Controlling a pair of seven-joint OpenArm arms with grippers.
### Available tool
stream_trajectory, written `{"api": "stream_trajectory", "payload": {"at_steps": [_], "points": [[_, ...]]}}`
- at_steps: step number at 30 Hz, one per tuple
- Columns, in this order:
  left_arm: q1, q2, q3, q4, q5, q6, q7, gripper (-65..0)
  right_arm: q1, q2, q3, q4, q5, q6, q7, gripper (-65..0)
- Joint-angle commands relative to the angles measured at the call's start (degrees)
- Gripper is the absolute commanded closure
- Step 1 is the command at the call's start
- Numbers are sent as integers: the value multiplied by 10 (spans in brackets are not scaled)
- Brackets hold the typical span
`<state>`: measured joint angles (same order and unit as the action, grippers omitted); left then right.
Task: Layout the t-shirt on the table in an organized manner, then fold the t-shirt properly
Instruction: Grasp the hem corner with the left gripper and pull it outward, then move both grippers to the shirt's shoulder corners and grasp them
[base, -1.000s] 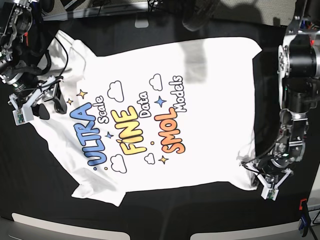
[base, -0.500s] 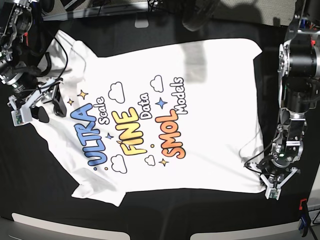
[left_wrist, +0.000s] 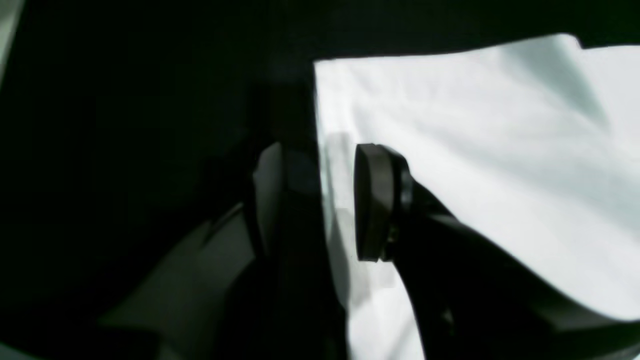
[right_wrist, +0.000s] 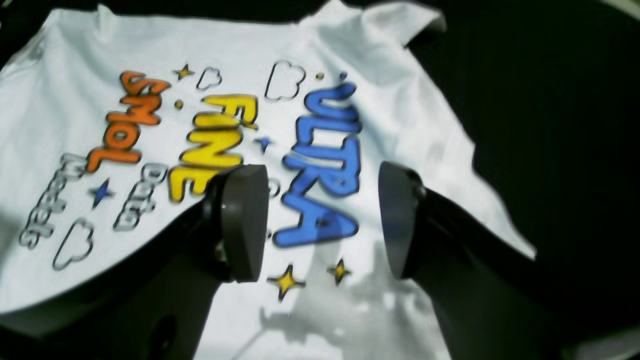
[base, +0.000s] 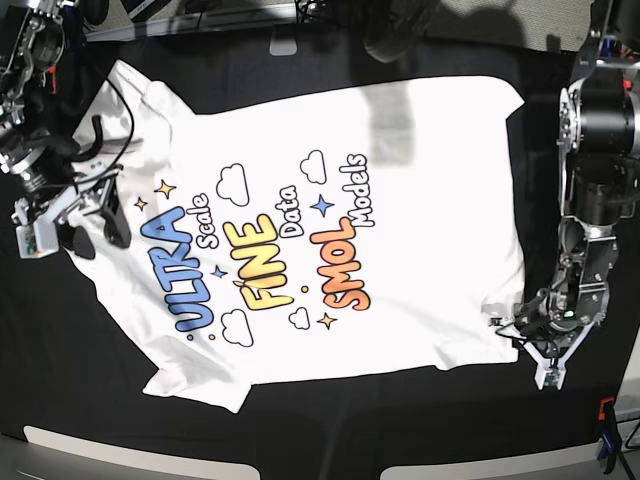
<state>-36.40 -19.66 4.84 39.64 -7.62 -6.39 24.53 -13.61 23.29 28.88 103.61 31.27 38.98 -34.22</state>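
The t-shirt lies spread print-side up on the table, which is covered in black cloth. Its lettering runs slantwise across the chest, with blue, yellow and orange words among small clouds and stars. One sleeve reaches toward the top left corner in the base view, the other toward the bottom left, and the hem runs down the right side.

The left gripper hangs at the lower hem corner, on that view's right. Its wrist view shows the jaws parted, with one dark pad over the white cloth and the other finger over the black table beside the shirt's edge; nothing is pinched between them.

The right gripper sits at the shirt's left edge near the blue word. Its jaws stand wide apart above the print, and the two pads hold nothing.
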Motion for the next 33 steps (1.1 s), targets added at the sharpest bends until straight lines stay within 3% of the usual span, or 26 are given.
{"api": "stream_trajectory", "payload": {"at_steps": [1, 9, 16, 20, 27, 33], "points": [[-13, -3, -1, 28, -7, 2, -9, -221, 16, 10, 3, 11, 9, 0, 6, -340], [120, -2, -1, 320, -4, 2, 36, -221, 33, 10, 3, 27, 50, 10, -85, -338], [269, -2, -1, 577, 33, 2, 76, -221, 1, 10, 3, 130, 49, 10, -162, -338], [353, -9, -1, 641, 72, -1, 92, -221, -56, 10, 3, 189, 42, 10, -176, -338], [511, -23, -1, 716, 74, -6, 104, -221, -195, 14, 3, 242, -26, 10, -177, -338], [612, -22, -1, 793, 56, -6, 104, -221, -323, 49, 3, 252, -103, 10, -177, -338]]}}
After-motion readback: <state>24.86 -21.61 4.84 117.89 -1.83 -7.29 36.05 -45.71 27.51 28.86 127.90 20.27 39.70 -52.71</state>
